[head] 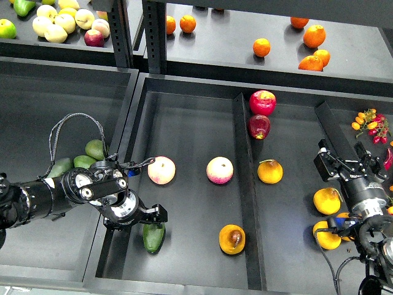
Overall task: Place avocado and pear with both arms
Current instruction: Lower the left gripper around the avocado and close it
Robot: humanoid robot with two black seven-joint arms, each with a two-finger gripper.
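At lower left my left gripper (149,216) sits open just above the avocado (153,237), the pear (232,239) nearby; the right gripper is open too.

In the middle tray (184,123), the avocado (153,237) lies directly under the left claw (149,216), near the tray's front left corner. The pear (232,239) lies to the claw's right, and two apples (161,170) (220,170) lie behind it. The right claw (339,161) hangs over the right tray (295,258), with a fruit (270,171) to its left.
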